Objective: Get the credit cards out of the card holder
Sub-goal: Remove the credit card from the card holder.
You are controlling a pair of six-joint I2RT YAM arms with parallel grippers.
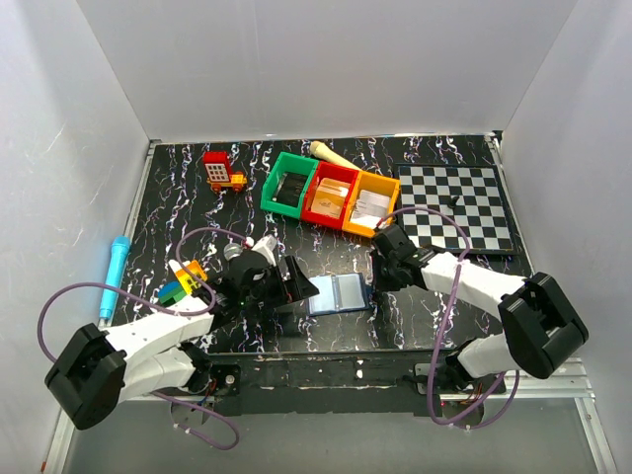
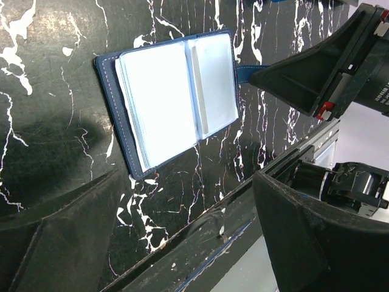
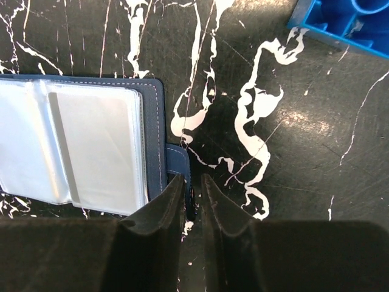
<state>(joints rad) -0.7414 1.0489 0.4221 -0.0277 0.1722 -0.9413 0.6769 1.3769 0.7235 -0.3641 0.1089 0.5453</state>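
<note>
Looking down on a small, flat, dark navy bifold card holder [image 1: 338, 293] [image 2: 176, 97] [image 3: 91, 146] lying spread open on the black, white-veined counter [image 1: 178, 212] [image 2: 48, 91] [image 3: 273, 182], close to the near edge and between the two hands. Showing pale blue-grey clear sleeves on both leaves, with a narrow pale strip running beside the fold. Pointing the black left hand [image 1: 296, 284] [image 2: 185, 176] at the holder from its left side, fingers spread wide and nothing between them. Meeting the holder's right edge with the black right hand [image 1: 380, 269] [image 3: 193, 194], fingers drawn narrow to a thin slit, the edge of the small navy closing tab [image 2: 243, 73] [image 3: 178, 159] sitting in that slit; not being able to tell whether the tab is actually pinched. Catching a bright blue plastic block [image 3: 340, 21] near that hand, apart from the holder. Finding, toward the far side, a green bin [image 1: 289, 183], a red bin [image 1: 331, 195] and a yellow bin [image 1: 371, 204] standing in a touching row, with a black-and-white chequered board [image 1: 459, 205] just to their right.
</note>
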